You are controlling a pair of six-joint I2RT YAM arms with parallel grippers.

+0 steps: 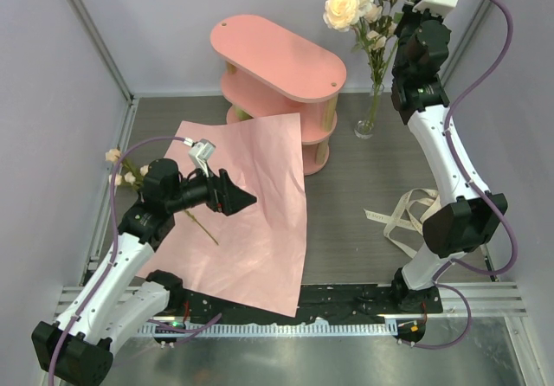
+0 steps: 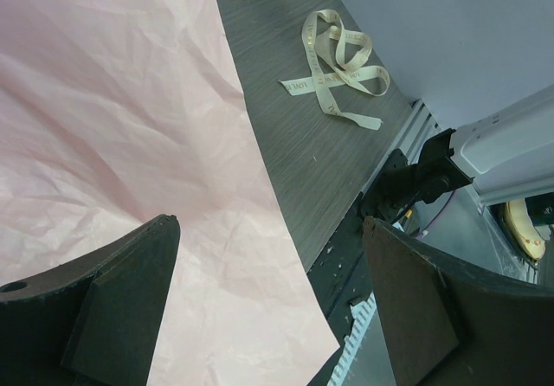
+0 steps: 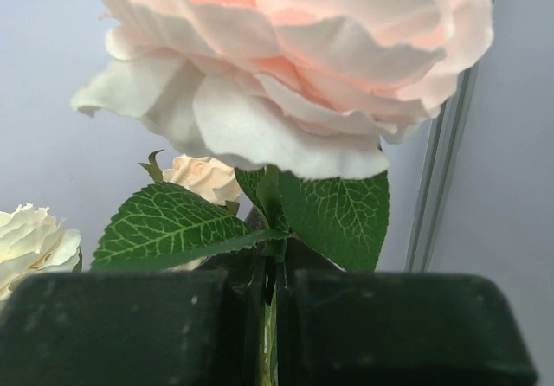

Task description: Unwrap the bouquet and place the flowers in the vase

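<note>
Right claw (image 3: 273, 317): pressed together on the thin green stem of a pink rose (image 3: 286, 48), high at the far right of the cell. In the right wrist view the stem passes up between the fingers, leaves just above them, bloom topmost. The rose's long axis therefore runs across the claw, head pointing up. The lower stem is hidden behind the arm in the overhead view; its cut end cannot be located.

Vase (image 1: 368, 125): upright on the table, just right of the pink shelf (image 1: 277, 57), already carrying several flowers (image 1: 342, 9) whose heads stand near the right claw. The neck lies below the claw and slightly to its left. Judgement: the coming move turns on bringing the held stem vertical over that narrow mouth, then lowering. The right arm is plainly the nearer.

Left claw (image 1: 238, 197): spread wide, holding nothing, hovering over the opened wrapping paper (image 1: 260, 230).

A loose flower stem (image 1: 117, 165) lies left of that claw, blooms off the paper's left edge, cut end on the paper; axis diagonal, far-left to near-right. The left arm is nearer.

Ribbon (image 1: 411, 217): untied, lying by the right arm's base.
</note>
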